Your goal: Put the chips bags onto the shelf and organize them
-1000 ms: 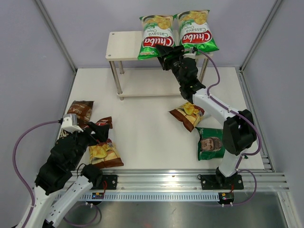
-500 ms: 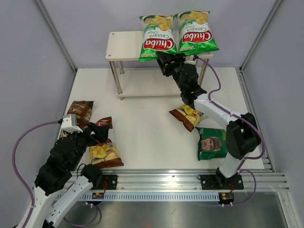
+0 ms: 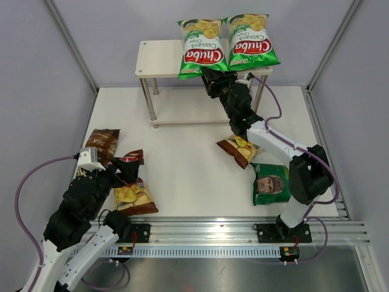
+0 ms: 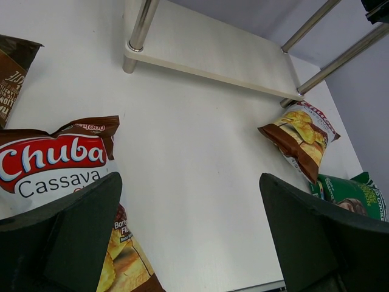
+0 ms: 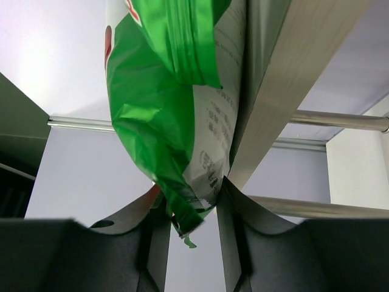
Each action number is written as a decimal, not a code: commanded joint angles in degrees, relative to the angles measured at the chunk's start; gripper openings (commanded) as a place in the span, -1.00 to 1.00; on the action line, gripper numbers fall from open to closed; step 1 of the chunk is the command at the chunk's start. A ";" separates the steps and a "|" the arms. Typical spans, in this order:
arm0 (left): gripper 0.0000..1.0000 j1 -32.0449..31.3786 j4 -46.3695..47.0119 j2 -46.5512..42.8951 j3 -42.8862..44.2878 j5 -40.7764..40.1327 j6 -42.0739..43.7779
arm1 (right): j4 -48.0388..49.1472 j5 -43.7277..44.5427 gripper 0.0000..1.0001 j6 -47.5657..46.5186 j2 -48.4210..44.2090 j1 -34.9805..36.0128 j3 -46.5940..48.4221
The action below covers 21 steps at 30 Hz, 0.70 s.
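Two bright green Chuba chips bags (image 3: pixel 202 47) (image 3: pixel 250 41) lie on the top board of the shelf (image 3: pixel 159 61), overhanging its front edge. My right gripper (image 3: pixel 209 79) reaches up from under that edge. In the right wrist view its narrowed fingertips (image 5: pixel 191 225) pinch the hanging lower corner of a green bag (image 5: pixel 164 109). My left gripper (image 4: pixel 188 237) hovers wide open and holds nothing, next to a brown-and-white Chuba bag (image 4: pixel 55 164) at the near left. Another brown-and-white bag (image 3: pixel 243 149) and a dark green bag with a man's face (image 3: pixel 269 184) lie at the right.
A dark brown bag (image 3: pixel 102 143) lies at the left, beyond my left arm. The shelf's lower board (image 4: pixel 219 55) is bare between thin silver legs (image 3: pixel 147 100). Grey walls close in the white table, and an aluminium rail (image 3: pixel 231 234) runs along its near edge.
My right gripper has sunk a little under the shelf's front edge and narrowed onto the green bag's corner, and that bag has straightened a little. The left arm has not moved.
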 commanded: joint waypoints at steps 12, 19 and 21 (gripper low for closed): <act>0.98 -1.48 0.99 -1.54 0.67 -1.25 -0.58 | -0.10 6.63 -0.23 3.22 0.84 0.32 4.79; 0.98 -2.89 0.64 -2.33 0.58 -2.92 -1.10 | -0.71 5.15 0.00 3.05 1.63 0.40 6.73; 0.98 -3.06 0.37 -2.42 0.67 -3.10 -1.28 | -0.97 4.43 0.10 2.78 1.28 0.75 6.47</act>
